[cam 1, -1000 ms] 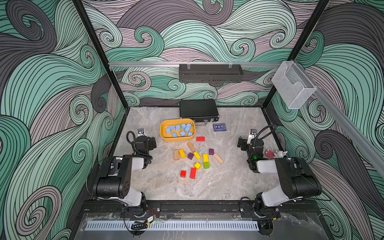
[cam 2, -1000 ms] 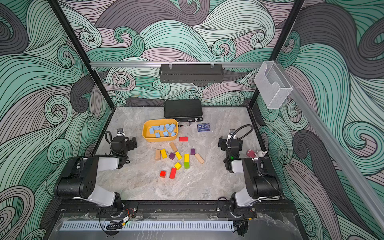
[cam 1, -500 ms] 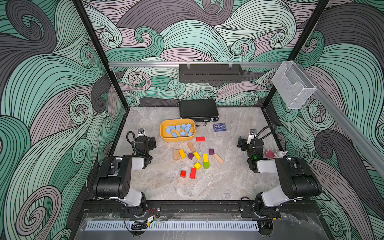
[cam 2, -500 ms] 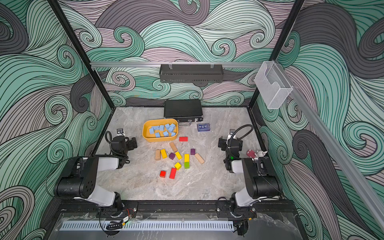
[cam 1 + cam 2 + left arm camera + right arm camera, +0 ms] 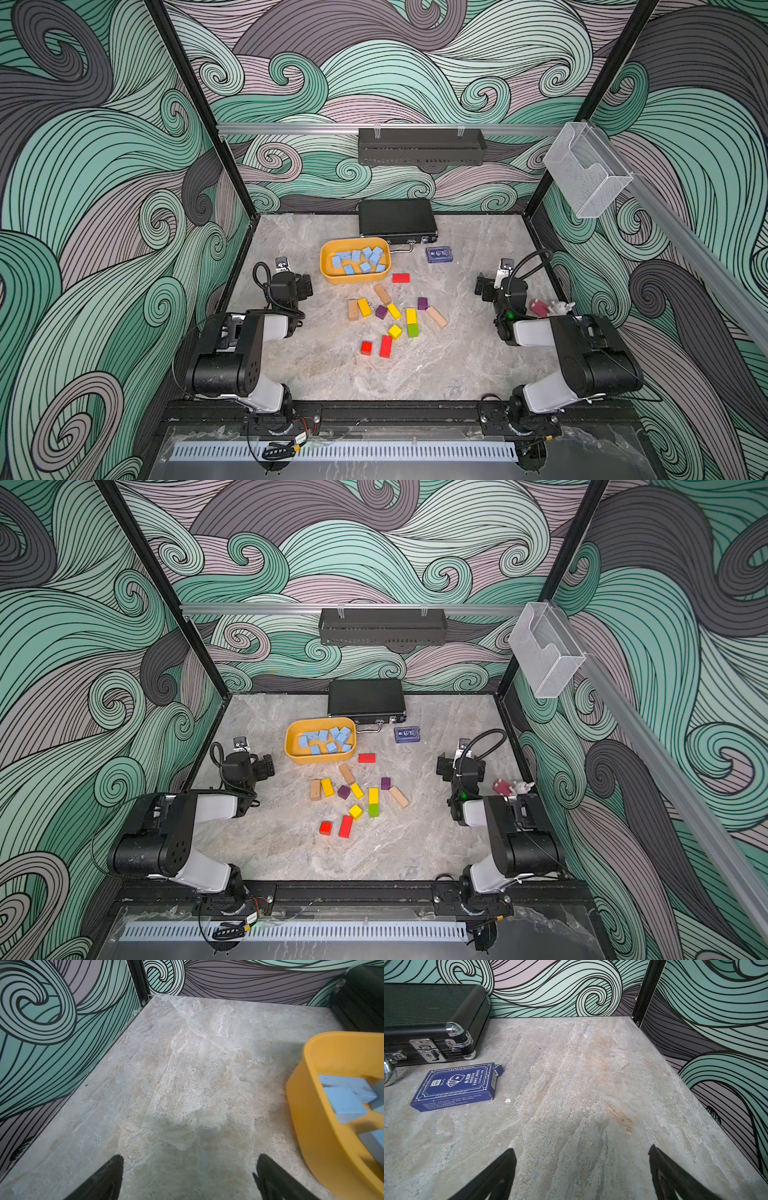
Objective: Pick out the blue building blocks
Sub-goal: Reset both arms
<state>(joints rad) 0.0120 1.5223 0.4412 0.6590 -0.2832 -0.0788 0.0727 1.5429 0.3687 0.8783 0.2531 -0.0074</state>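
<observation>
Looking down on the marble table [image 5: 415,374], you have an arm parked at each side edge, both clear of the objects in the middle. Your left gripper [image 5: 190,1157] hangs low over bare stone just beside the yellow tray [image 5: 353,279], jaws spread wide with nothing between them. Your right gripper [image 5: 582,1148] is equally wide and empty, over bare stone near the navy card box [image 5: 439,254]. The black case [image 5: 397,220] lies closed against the back wall, and the tray sits just in front of it. The blue building blocks [image 5: 356,254] all lie inside that tray in a loose jumble, some leaning on each other. The other coloured blocks [image 5: 410,315], red, yellow, purple, tan and green, are scattered on the stone in front of the tray, between the two arms. A flat red brick [image 5: 401,277] lies closest to the tray.
</observation>
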